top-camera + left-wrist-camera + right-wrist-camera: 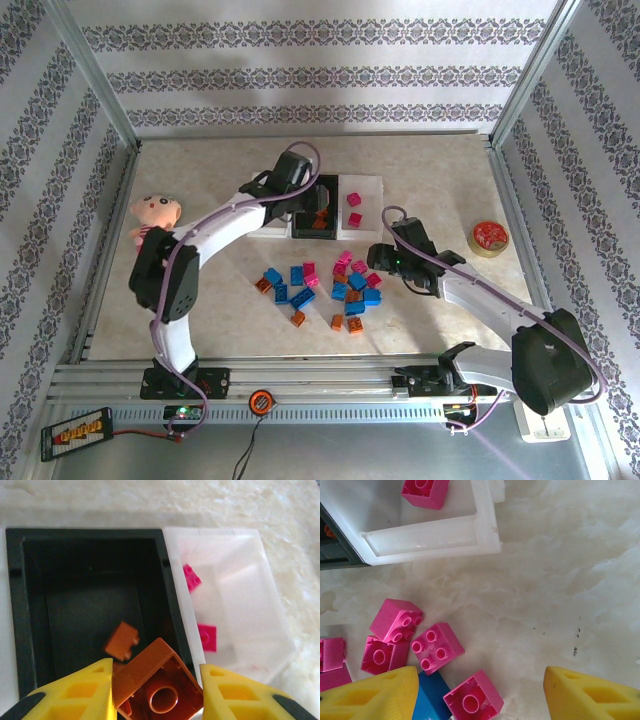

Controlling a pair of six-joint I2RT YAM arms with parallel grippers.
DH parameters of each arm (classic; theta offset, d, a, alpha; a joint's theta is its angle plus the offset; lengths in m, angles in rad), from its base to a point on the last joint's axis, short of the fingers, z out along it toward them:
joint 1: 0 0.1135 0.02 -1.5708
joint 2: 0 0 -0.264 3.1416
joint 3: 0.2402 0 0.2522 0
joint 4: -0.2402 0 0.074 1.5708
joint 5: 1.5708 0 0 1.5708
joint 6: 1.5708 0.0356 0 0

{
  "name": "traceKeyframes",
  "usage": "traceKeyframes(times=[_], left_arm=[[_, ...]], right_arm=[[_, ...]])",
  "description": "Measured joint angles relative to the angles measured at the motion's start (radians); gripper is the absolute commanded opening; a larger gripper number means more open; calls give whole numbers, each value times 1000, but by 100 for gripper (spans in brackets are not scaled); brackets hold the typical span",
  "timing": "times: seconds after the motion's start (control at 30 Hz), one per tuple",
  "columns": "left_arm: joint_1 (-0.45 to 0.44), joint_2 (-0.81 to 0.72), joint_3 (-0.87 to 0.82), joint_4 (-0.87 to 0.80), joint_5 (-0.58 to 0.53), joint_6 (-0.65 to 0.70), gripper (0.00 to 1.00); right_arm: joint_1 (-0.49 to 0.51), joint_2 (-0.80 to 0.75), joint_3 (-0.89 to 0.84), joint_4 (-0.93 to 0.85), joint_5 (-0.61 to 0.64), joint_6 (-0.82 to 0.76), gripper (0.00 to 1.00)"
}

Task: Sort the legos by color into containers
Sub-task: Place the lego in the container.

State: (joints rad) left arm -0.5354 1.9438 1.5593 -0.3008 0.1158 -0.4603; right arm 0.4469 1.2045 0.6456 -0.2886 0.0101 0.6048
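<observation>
Snugly, left tool (156, 672) on orange lego (150, 682)

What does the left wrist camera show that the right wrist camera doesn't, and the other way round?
Left wrist, not right wrist: the left tool closed on an orange brick above the black tray, whose floor is mostly visible, and two pink bricks in the white tray rather than one.

Right wrist, not left wrist: the open right tool over loose pink bricks and a blue brick on the table.

Both: the white tray holding pink, and the black tray against it with orange inside.
</observation>
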Motion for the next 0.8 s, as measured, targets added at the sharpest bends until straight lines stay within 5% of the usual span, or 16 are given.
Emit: traceKeyframes(times=[0.13,0.3,0.5,0.8], left_arm=[[0,93,89,-35,-25,20,38],[0,145,132,-71,-42,40,57],[0,140,140,-81,-37,38,67],[0,-128,-100,-6,54,-10,76]], right_arm=[[0,-10,-1,-7,0,0,67],[0,-24,-1,-9,0,0,67],[-9,-32,-1,-11,0,0,68],[-11,-26,-1,-10,-17,0,68]])
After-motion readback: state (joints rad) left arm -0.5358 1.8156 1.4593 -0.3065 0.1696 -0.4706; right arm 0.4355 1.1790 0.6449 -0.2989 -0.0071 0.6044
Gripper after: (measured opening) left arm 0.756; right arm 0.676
